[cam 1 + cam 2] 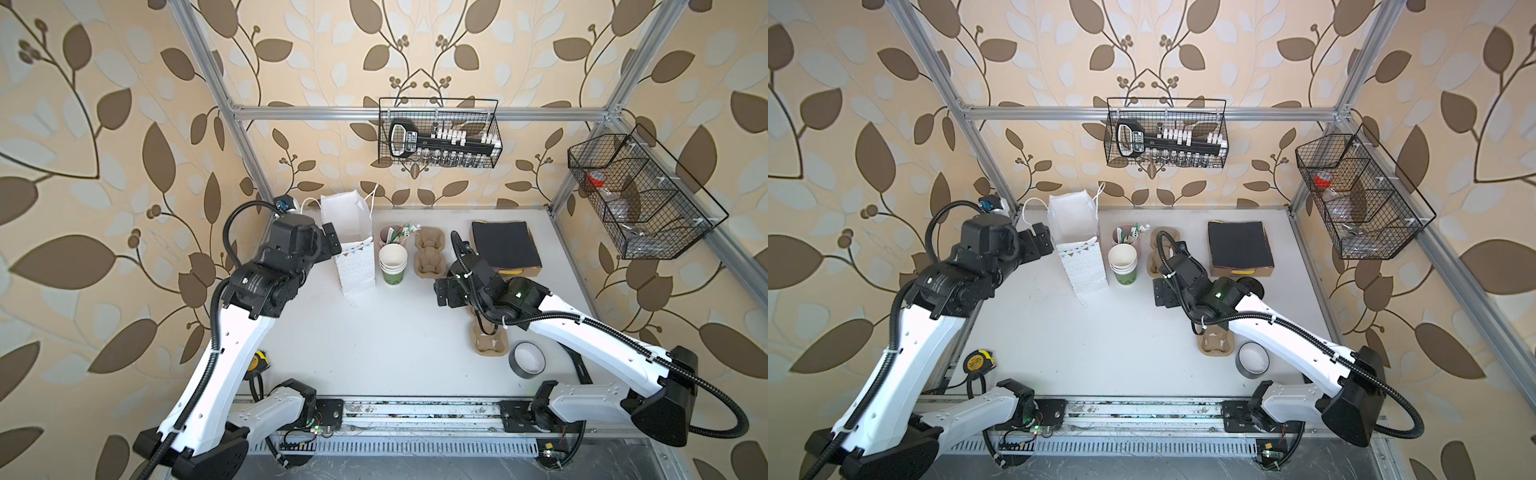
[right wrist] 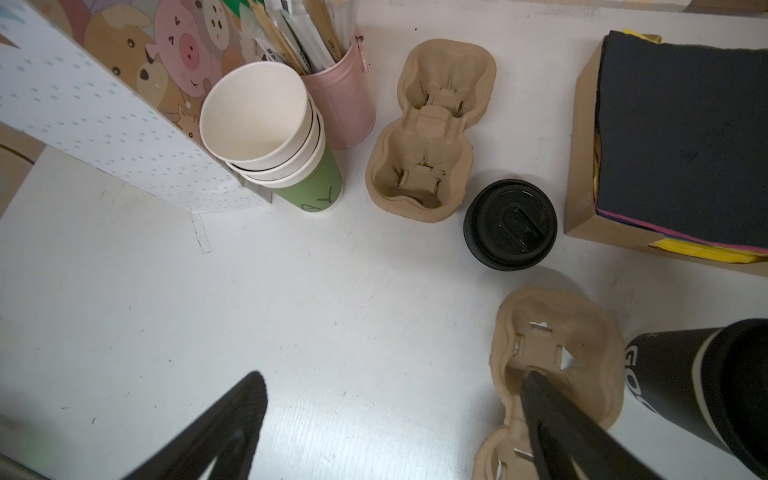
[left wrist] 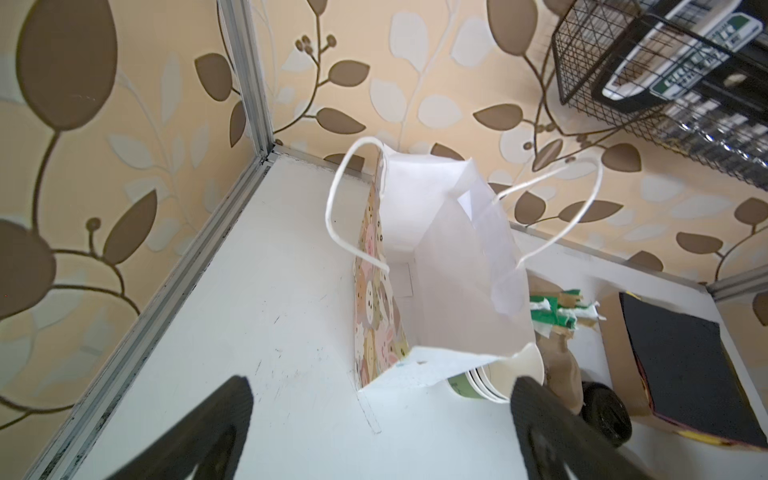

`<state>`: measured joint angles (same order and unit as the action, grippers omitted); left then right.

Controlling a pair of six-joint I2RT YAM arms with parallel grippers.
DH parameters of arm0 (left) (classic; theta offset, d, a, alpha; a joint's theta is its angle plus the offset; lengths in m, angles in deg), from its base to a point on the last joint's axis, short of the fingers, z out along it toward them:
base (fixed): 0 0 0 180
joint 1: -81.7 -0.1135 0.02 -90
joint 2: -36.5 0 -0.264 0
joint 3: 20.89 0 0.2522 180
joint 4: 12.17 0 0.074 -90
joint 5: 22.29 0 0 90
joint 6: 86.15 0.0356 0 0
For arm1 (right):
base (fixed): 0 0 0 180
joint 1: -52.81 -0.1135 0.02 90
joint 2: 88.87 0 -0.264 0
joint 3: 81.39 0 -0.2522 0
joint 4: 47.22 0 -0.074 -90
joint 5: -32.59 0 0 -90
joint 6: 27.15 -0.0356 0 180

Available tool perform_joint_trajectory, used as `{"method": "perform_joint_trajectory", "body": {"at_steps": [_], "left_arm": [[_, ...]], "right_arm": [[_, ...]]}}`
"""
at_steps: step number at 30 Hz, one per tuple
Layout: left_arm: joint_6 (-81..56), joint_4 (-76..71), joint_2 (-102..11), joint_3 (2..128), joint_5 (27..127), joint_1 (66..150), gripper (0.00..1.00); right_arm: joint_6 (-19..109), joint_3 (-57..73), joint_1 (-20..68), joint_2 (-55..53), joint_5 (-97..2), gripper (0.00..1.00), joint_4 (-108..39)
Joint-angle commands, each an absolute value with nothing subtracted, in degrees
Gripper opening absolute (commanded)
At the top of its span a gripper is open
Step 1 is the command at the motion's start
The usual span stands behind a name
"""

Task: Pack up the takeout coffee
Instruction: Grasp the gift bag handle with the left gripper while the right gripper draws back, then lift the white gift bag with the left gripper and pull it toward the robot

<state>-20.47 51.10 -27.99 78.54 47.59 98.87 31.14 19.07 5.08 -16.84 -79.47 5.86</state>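
**Black fingers (image 2: 224, 424) of right gripper (image 2: 392, 378) standing wide; cup sitting outside the gap**

Item 1, right gripper: jaws are standing fully apart and holding nothing, with 1 finger overlapping the loose pulp carrier (image 2: 590, 320).

Item 2, takeout coffee (image 2: 681, 386): cup is sitting just beside that carrier, on the side away from the gap, and is hiding under the right arm in the top left view, its lid showing past the arm in the top right view. Judged upright, long axis vertical. Dark grey-black paper wall, pale lettering, pale band under a black lid. Right arm is sitting far nearer.

Item 3, left gripper (image 3: 380, 382): jaws are standing open and empty, facing the mouth of the paper bag (image 3: 449, 270), well apart from the cup.
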Motion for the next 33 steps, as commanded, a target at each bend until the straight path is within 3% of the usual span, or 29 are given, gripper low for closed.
{"method": "perform_joint_trajectory", "body": {"at_steps": [1, 17, 20, 26, 33], "left_arm": [[-23.29, 56.58, -33.00, 81.93, 54.67, 95.55, 0.98], [-24.55, 57.03, -46.65, 88.88, 56.96, 92.25, 0.80], [-24.17, 58.33, -50.31, 91.13, 56.35, 92.16, 0.70], [-24.03, 58.02, -52.22, 91.07, 55.95, 91.98, 0.62], [-23.87, 58.28, -54.00, 91.84, 54.98, 92.00, 0.44]], "right_arm": [[31.29, 19.15, 3.99, -20.75, -83.36, 0.98, 9.27], [28.84, 20.96, -2.60, -29.05, -89.40, 0.99, 14.75], [28.58, 20.82, -3.47, -29.43, -90.18, 0.99, 15.41], [28.26, 20.75, -4.49, -29.97, -90.76, 1.00, 16.02], [28.15, 20.69, -5.20, -29.84, -90.81, 1.00, 15.93]]}}
